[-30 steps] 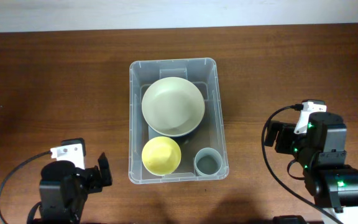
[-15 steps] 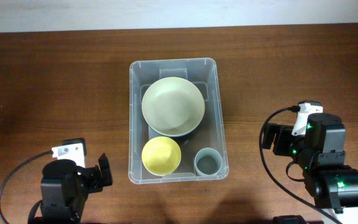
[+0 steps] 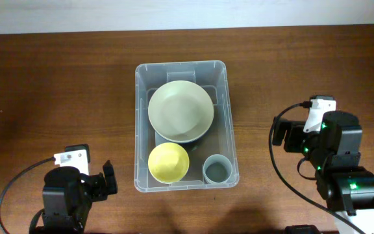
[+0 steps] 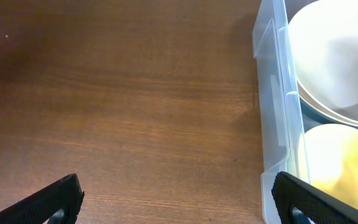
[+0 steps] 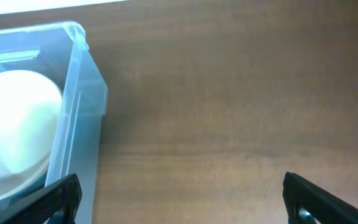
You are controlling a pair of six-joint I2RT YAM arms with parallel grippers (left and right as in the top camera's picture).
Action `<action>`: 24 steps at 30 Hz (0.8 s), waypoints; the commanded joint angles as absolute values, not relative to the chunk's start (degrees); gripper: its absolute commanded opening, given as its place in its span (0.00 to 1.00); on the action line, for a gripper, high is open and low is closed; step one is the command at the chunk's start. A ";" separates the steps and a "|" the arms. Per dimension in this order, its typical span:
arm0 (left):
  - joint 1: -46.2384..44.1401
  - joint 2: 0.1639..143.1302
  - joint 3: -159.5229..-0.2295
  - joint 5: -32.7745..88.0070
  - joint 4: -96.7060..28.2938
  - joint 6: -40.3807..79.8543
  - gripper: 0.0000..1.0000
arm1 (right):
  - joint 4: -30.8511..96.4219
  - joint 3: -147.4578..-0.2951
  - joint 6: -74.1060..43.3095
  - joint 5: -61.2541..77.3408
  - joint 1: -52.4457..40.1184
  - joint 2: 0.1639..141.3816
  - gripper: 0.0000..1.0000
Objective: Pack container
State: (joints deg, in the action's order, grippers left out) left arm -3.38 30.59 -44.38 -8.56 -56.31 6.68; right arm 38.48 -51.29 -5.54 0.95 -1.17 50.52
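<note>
The clear plastic container (image 3: 137, 123) stands in the middle of the table. It holds a large pale green bowl (image 3: 180, 110), a small yellow bowl (image 3: 167, 162) and a grey cup (image 3: 217, 170). My left gripper (image 3: 107, 177) is open and empty, left of the container's near corner; its wrist view shows the container wall (image 4: 272, 93) and both bowls (image 4: 337, 56). My right gripper (image 3: 279, 133) is open and empty, right of the container; its wrist view (image 5: 179, 199) shows the container's far corner (image 5: 82, 74).
Bare brown wooden table (image 3: 57, 84) lies on both sides of the container. A pale wall strip (image 3: 187, 13) runs along the far edge. Cables loop beside each arm base.
My right arm has drawn slightly up and to the left toward the container. The left arm and the container's contents have not moved.
</note>
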 commanded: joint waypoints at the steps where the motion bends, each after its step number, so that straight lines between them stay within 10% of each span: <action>1: -3.33 30.59 -44.25 -9.28 -56.18 7.25 0.99 | 36.75 -51.05 -1.80 1.48 -1.54 51.13 0.99; 24: -3.33 30.59 -44.25 -9.28 -56.18 7.22 0.99 | 36.53 -36.27 3.60 7.05 -1.54 28.36 0.99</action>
State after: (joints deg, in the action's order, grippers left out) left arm -3.38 30.59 -44.36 -8.64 -56.29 6.70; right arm 36.42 -40.93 3.49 3.81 -1.17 34.02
